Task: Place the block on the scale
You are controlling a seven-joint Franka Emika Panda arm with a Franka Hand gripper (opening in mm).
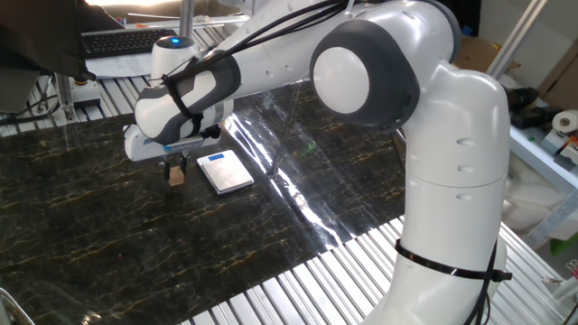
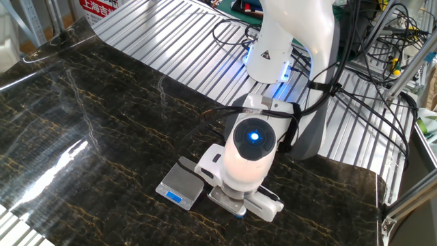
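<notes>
Currently the block (image 1: pixel 176 176) sits left of centre in the frame, pinched at its top between the fingers of the claw (image 1: pixel 174 166). Whether its base touches the worktop (image 1: pixel 108 235) or hangs just above cannot be told. Claw is closed on the block, pointing straight down, which suits a vertical lift. The scale (image 1: pixel 225 171) lies flat just to the right, apart from the block, top plate bare. In the other fixed view the arm's wrist hides the block; only the scale (image 2: pixel 180 186) shows, lower centre, its blue display strip towards the frame's bottom edge.
</notes>
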